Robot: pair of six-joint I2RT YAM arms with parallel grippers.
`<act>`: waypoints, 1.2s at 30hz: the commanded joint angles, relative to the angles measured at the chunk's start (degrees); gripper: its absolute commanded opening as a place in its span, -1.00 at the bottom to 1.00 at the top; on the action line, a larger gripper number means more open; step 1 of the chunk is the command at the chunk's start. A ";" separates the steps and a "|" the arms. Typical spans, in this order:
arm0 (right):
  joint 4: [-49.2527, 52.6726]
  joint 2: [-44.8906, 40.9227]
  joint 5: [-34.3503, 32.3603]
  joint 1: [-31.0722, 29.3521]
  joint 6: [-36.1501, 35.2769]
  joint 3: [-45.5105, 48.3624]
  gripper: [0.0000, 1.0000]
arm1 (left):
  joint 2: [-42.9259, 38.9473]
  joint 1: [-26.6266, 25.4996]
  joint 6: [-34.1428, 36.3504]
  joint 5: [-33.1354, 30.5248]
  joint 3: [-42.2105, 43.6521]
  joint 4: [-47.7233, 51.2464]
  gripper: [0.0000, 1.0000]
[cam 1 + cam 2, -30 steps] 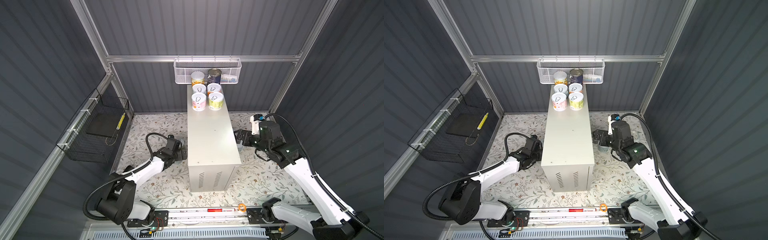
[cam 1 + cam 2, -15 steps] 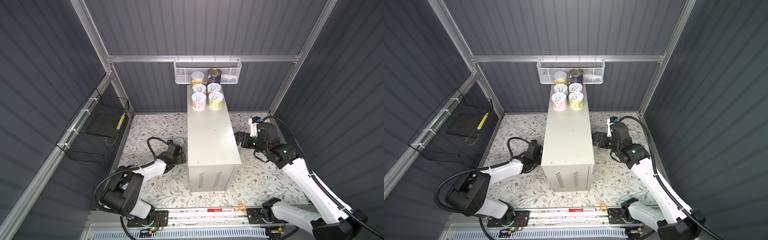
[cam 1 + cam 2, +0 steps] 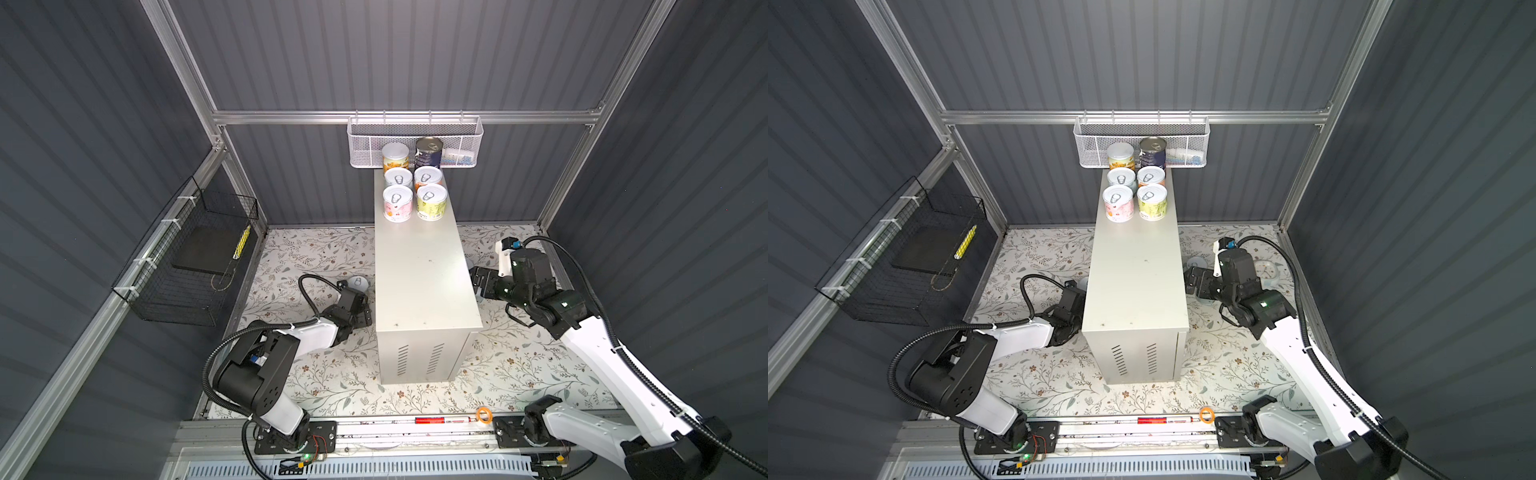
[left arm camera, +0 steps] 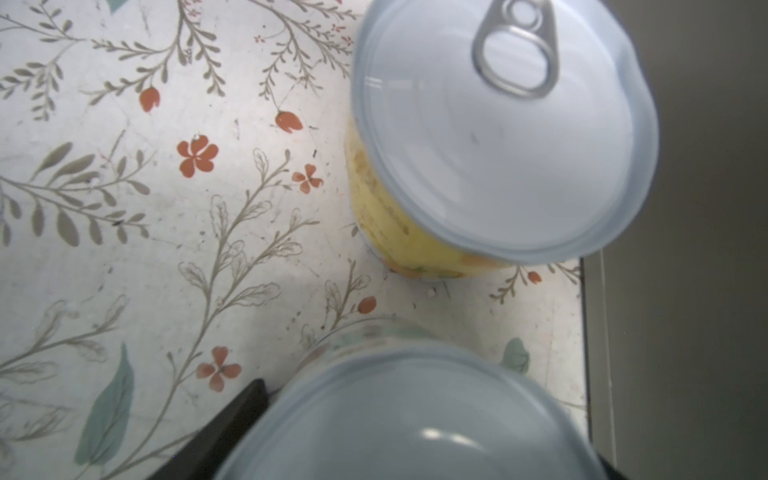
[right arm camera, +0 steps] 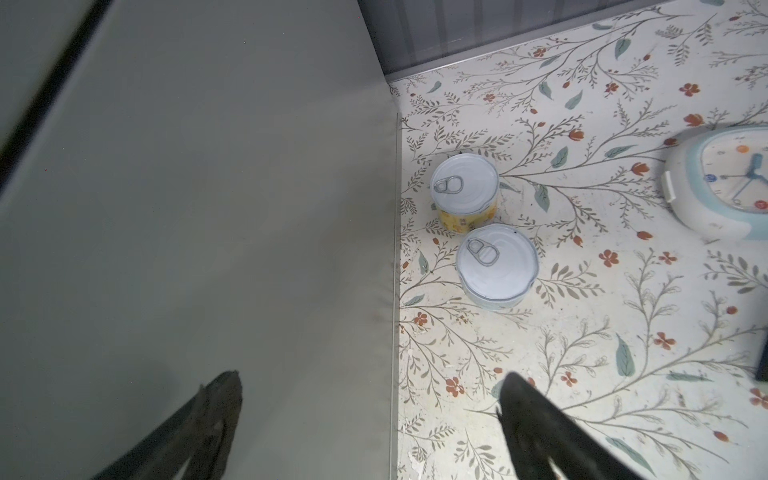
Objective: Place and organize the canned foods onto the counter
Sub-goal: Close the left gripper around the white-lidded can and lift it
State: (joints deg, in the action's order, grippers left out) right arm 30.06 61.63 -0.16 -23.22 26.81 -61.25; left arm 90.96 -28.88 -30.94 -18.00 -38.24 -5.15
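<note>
The counter [image 3: 424, 282] [image 3: 1133, 274] is a tall white box on the floral floor, with several cans [image 3: 397, 203] in two rows at its far end, a navy can [image 3: 428, 151] among them. My left gripper [image 3: 358, 307] [image 4: 428, 432] is low at the counter's left side, shut on a white-lidded can [image 4: 415, 415]; one finger [image 4: 232, 424] shows against the lid. A yellow-label can [image 4: 498, 137] [image 3: 357, 284] stands just beyond. My right gripper [image 3: 480, 282] [image 5: 372, 386] hangs open beside the counter's right side. Ahead of it, two cans [image 5: 463, 187] [image 5: 496, 264] stand on the floor.
A pale blue clock [image 5: 723, 183] [image 3: 1268, 272] lies on the floor right of the two cans. A white mesh basket [image 3: 415, 141] hangs on the back wall, a black wire basket [image 3: 187, 266] on the left wall. An orange ring [image 3: 483, 414] sits on the front rail.
My left arm has dropped low beside the counter and its jaws have narrowed around the can. The right gripper has barely shifted and stays open.
</note>
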 commanded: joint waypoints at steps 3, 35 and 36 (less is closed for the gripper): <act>-0.71 -0.45 0.16 0.28 0.20 1.65 0.95 | 1.39 -0.19 -2.10 -0.97 0.06 1.37 0.28; -3.56 -3.00 0.93 3.97 2.00 11.02 0.95 | -25.57 -0.99 9.92 -2.71 -42.14 59.06 -1.00; -3.65 -3.08 1.19 4.17 1.91 11.08 0.95 | -24.79 -1.00 11.21 -2.58 -46.33 60.25 -1.00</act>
State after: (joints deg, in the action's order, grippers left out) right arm 26.96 59.48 0.25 -19.64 28.51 -50.78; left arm 65.39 -29.61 -24.71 -19.05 -76.75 49.10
